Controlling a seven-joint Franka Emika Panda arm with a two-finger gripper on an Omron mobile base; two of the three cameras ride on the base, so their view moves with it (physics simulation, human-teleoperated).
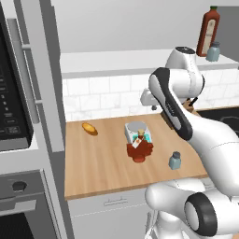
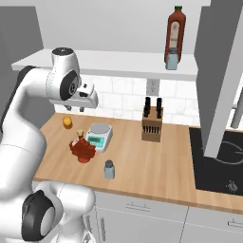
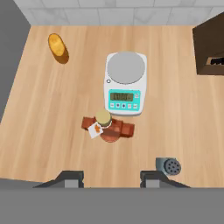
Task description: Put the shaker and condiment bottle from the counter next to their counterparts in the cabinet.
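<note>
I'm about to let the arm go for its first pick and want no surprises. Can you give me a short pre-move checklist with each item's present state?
1. Condiment bottle upright on the counter, beside the scale: ok.
2. Shaker upright, standing apart: ok.
3. Gripper empty, high above the counter: ok.
4. Fingers wide enough for the bottle: ok, they look wide open.
5. Free cabinet shelf beside the counterparts: ok.

The counter (image 3: 52, 131) carries a scale (image 3: 125, 83), condiment bottle (image 3: 109, 127) and bread roll (image 3: 58, 47) ahead of the gripper (image 3: 111, 179). The shaker (image 3: 169, 166) stands beside its tips.
</note>
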